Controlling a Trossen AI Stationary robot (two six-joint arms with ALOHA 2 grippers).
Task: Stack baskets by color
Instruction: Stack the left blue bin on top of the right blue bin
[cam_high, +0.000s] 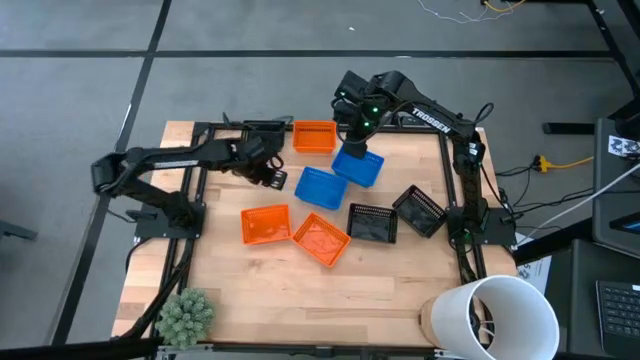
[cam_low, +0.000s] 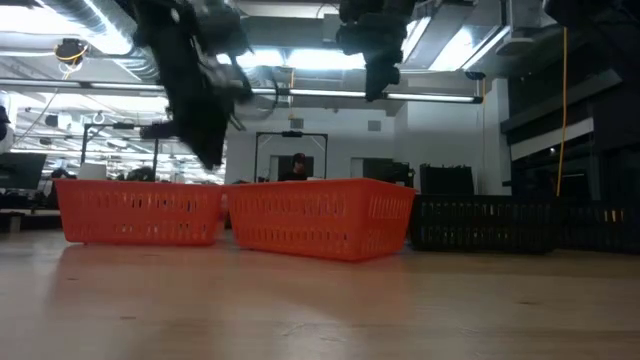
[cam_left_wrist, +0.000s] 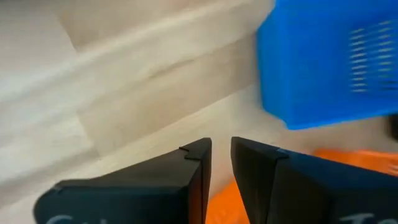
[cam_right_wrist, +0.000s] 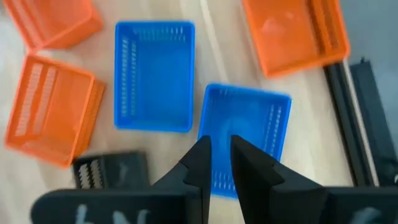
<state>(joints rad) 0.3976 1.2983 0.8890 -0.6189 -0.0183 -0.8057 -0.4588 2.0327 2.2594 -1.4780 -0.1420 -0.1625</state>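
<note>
A: Wooden table (cam_high: 230, 290), dark frame, grey floor around it. Where are the arms?

B: Right gripper (cam_right_wrist: 219, 140) hangs straight above the skewed blue basket (cam_right_wrist: 245, 140), well clear of it in the low view. Fingers (cam_right_wrist: 199, 155) drawn nearly together with a thin slit between them, gripping nothing.

A: Left?

B: Left gripper (cam_left_wrist: 221, 144) is same: narrow slit, empty. It's over bare wood, and the square blue basket (cam_high: 320, 187) is just beside it, toward the right arm.

A: Other baskets?

B: Far orange basket (cam_high: 313, 137) is just beside the right gripper, on the left arm's side. Front orange basket (cam_high: 265, 225) and angled orange basket (cam_high: 320, 240) touch each other, forward of the left gripper. First black basket (cam_high: 372, 223) and second black basket (cam_high: 420, 210) are side by side, forward of the right gripper. Only two blue and three black footprints show; can't tell if any are nested.

A: Clutter?

B: White bucket (cam_high: 500, 315) and green plant (cam_high: 185, 315) sit at the front corners, well apart from both grippers.
</note>
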